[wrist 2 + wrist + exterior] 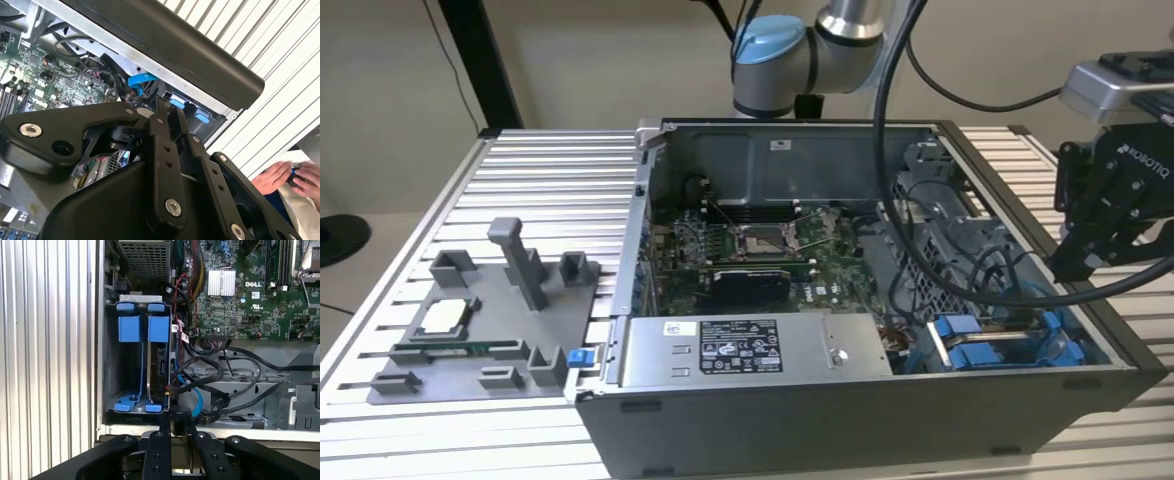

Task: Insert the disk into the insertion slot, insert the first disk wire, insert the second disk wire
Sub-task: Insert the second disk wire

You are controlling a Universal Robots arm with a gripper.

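Sitting edge-on in the insertion slot [112, 365], the disk [159, 370] hides its label.

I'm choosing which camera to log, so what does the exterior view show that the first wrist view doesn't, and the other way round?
The exterior view adds the grey fixture tray lying on the slatted table at the exterior view's left, and the arm's blue-capped joint behind the open case. The first wrist view adds the disk standing edge-on inside the insertion slot, with cables running beside it. Both show the motherboard, the slot's blue tabs, the table and the gripper.
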